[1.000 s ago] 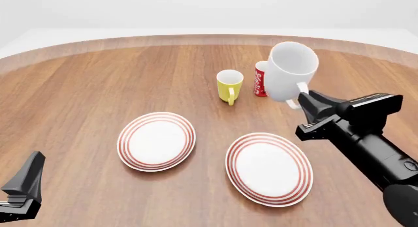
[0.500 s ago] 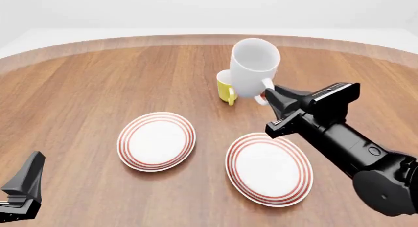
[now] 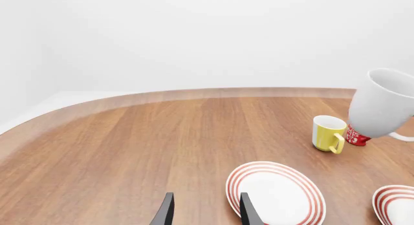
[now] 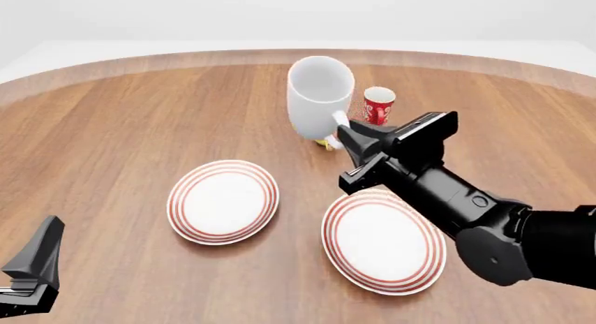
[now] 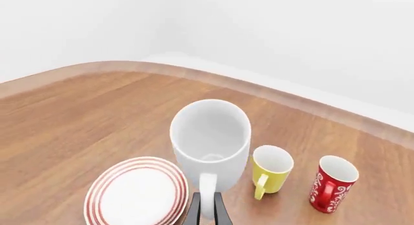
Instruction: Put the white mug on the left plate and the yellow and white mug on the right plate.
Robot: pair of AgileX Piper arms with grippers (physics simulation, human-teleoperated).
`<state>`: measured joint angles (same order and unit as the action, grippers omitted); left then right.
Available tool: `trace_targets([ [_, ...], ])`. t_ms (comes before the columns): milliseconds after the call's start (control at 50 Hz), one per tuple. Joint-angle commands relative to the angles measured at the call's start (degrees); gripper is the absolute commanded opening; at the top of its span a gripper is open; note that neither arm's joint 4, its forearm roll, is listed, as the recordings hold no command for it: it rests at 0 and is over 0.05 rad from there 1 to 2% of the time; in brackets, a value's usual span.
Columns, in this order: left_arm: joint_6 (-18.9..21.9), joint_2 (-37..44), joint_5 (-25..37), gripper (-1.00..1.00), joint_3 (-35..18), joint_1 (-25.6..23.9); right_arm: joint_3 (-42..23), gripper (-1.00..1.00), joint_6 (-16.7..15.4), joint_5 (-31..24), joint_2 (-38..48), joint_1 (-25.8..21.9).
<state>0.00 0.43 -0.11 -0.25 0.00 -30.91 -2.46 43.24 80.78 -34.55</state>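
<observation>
The white mug hangs in the air, tilted, above the table behind the two plates. My right gripper is shut on its loop handle, with the fingertips pinching the handle's lower end. The yellow and white mug stands on the table just behind it; the front view shows only a sliver of it. The left plate and the right plate lie bare in front. My left gripper is open and empty, low at the near left corner, well away from both mugs.
A red cup with white markings stands to the right of the yellow mug. The wooden table ends in a straight edge at the back, with a white floor beyond. My right arm stretches over the right plate's far edge.
My right arm has carried the white mug to the left, from in front of the red cup to in front of the yellow mug. The red cup now shows. The left arm has not moved.
</observation>
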Motion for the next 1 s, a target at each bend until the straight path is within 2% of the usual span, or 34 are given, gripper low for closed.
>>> trace_targets([
  [20, 0.0, 0.0, 0.0, 1.00, 0.0, 0.0, -3.7, -1.00, 0.5, 1.6, 5.0, -2.5],
  [400, 0.0, 0.0, 0.0, 1.00, 0.0, 0.0, -9.1, -1.00, 1.2, 3.2, 12.2, -5.0],
  [740, 0.0, 0.0, 0.0, 1.00, 0.0, 0.0, -16.6, -1.00, 0.5, 1.6, 19.8, -8.6],
  [1000, 0.0, 0.0, 0.0, 1.00, 0.0, 0.0, -18.1, -1.00, 0.3, 1.1, 23.0, -11.1],
])
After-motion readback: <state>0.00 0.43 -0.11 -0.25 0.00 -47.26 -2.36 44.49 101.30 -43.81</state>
